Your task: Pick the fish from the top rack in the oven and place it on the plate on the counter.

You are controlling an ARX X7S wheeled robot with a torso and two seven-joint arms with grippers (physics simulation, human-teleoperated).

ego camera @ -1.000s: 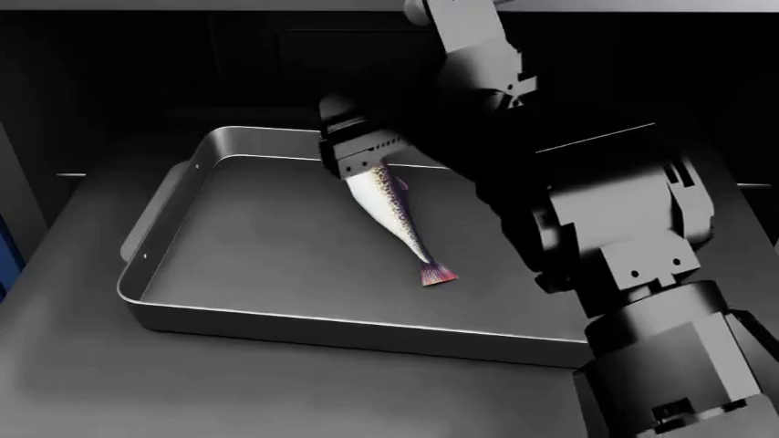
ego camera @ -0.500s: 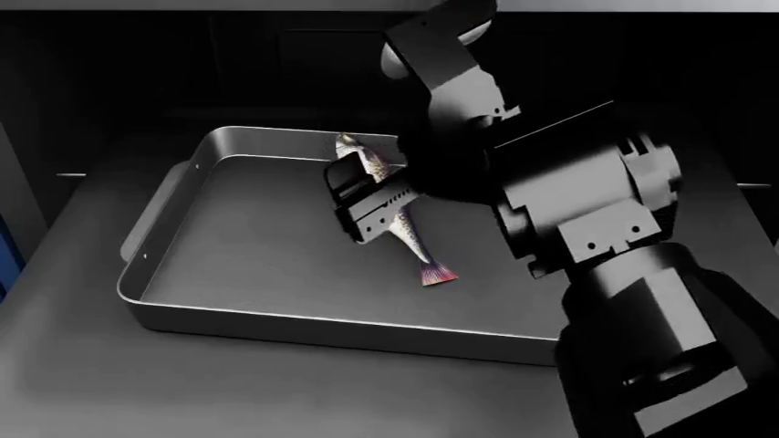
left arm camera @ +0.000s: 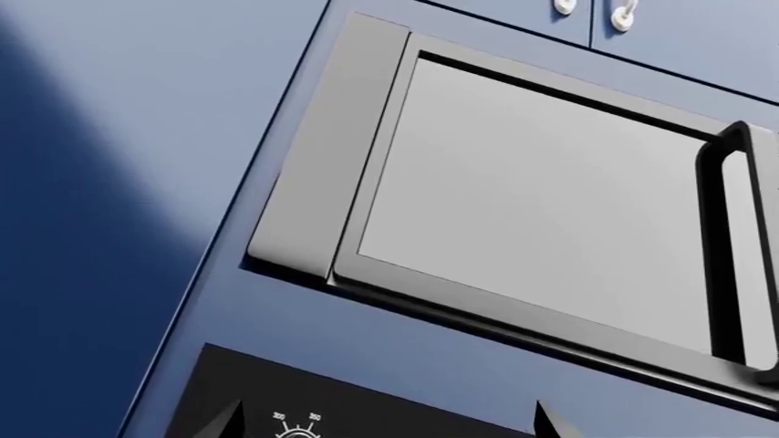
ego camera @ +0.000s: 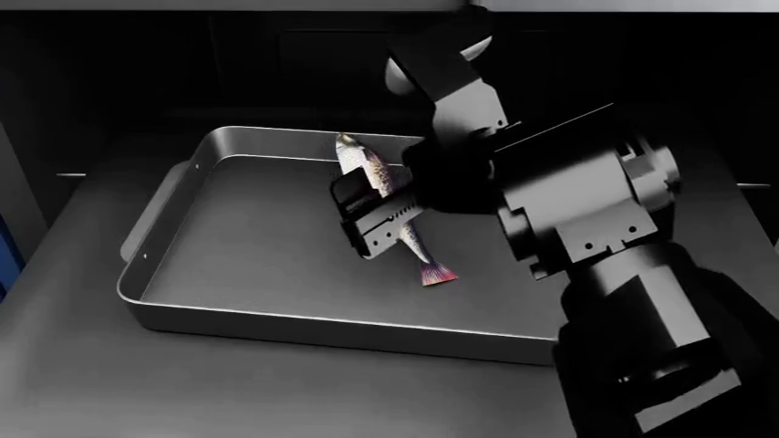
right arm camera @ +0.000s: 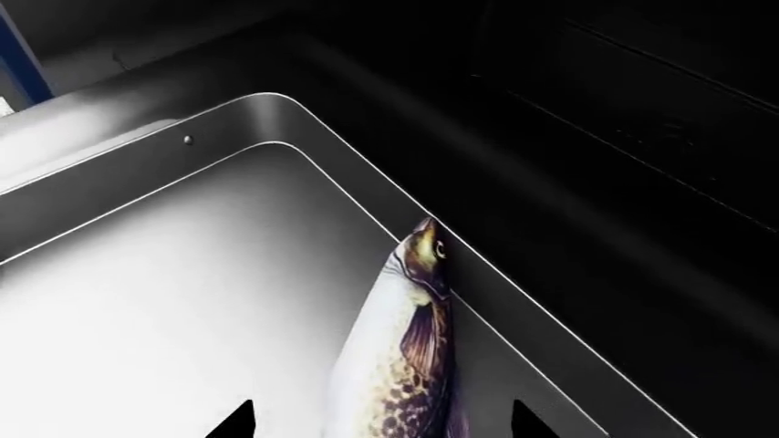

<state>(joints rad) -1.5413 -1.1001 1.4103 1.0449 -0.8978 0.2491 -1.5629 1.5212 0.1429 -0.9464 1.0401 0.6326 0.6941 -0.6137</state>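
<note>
The fish (ego camera: 365, 169) lies in a shiny metal tray (ego camera: 182, 274) on the dark grey top rack (ego camera: 73, 365) inside the oven. Its head points to the far rim and its pinkish tail (ego camera: 436, 274) toward me. My right gripper (ego camera: 379, 219) is over the fish's middle, open, with one fingertip on each side of the body. The right wrist view shows the speckled fish (right arm camera: 402, 365) between the fingertips of the right gripper (right arm camera: 379, 424). My left gripper (left arm camera: 387, 424) is open and empty, facing the oven's control panel. The plate and the counter are out of view.
The tray's raised rim (right arm camera: 365, 173) runs close by the fish's head. The dark oven cavity (ego camera: 146, 64) lies behind the tray. The left wrist view shows a grey-doored appliance (left arm camera: 535, 201) set in navy cabinetry (left arm camera: 122, 137), and a black panel with a dial (left arm camera: 292, 424).
My right gripper has moved from the fish's head toward me and down over its middle, and the wrist has turned. The fish and the tray have not moved.
</note>
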